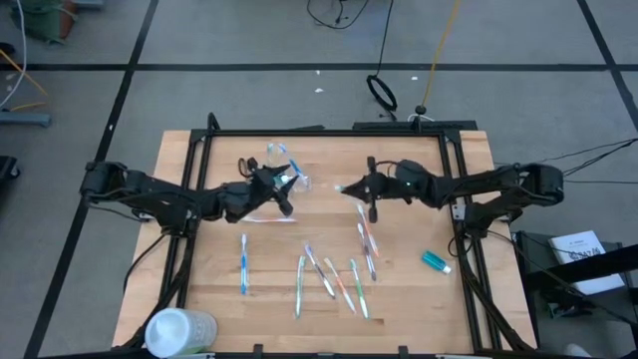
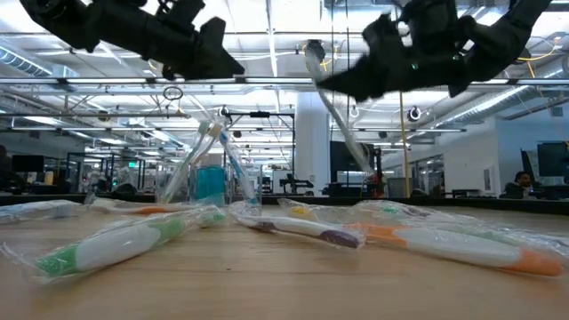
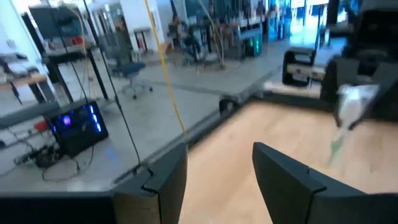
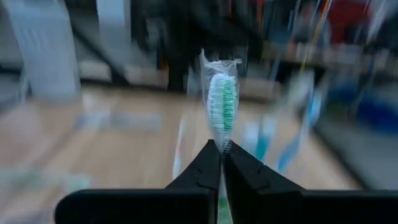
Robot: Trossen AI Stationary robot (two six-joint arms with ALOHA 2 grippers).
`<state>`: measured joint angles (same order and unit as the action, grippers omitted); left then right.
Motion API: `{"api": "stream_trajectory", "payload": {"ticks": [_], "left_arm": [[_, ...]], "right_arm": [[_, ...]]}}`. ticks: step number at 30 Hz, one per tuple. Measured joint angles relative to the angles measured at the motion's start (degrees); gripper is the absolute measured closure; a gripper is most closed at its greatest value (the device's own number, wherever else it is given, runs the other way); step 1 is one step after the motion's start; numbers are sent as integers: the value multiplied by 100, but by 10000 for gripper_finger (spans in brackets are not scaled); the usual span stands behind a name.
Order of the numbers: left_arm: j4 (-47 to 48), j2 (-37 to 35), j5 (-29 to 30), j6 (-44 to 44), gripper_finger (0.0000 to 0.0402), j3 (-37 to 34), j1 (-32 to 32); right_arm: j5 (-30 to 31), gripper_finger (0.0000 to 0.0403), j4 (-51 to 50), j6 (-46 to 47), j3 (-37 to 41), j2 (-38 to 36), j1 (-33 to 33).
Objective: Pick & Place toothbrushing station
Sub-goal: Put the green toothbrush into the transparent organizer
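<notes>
Wooden table [image 1: 199, 289] sitting on a grey floor in the high view. Loose toothbrushes [image 1: 334, 279] lying in a spread near the front edge, teal toothpaste tube [image 1: 435, 261] off to the right, white container [image 1: 179, 331] at the front left corner. Clear cup [image 1: 284, 170] with brushes standing mid-table, just beside the left claw [image 1: 282, 191], which is gaping with nothing in it. Right claw [image 1: 361, 189] hovering near centre. Low view: wrapped toothbrush [image 2: 333, 111] hanging tilted from the right claw above the table. Right wrist view: fingers [image 4: 202, 169] pinching the green-bristled wrapped toothbrush tight. Left wrist view: fingers [image 3: 165, 180] standing apart.
</notes>
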<state>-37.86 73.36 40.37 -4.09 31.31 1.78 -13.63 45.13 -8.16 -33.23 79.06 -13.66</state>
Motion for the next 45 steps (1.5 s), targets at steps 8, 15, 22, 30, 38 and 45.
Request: {"api": "stream_trajectory", "payload": {"ticks": [8, 15, 22, 30, 38, 45], "left_arm": [[464, -721, 2, -80, 213, 4, 0], [614, -940, 5, -81, 213, 0, 0], [640, -944, 36, -163, 213, 0, -2], [719, -942, 30, -144, 213, 0, -8], [1066, -942, 25, 73, 213, 0, -4], [1239, -942, 20, 523, 213, 0, 10]], "right_arm": [[37, 402, 4268, 38, -128, 1269, 237], [161, 402, 3807, -49, -1430, 2234, 246], [630, 402, 3504, -164, -2552, 3171, -6], [1218, 402, 2818, 279, -3012, 3950, -301], [1659, 402, 2356, 965, -2844, 4092, -360], [1689, 397, 2231, 1124, -2771, 4096, -349]]}}
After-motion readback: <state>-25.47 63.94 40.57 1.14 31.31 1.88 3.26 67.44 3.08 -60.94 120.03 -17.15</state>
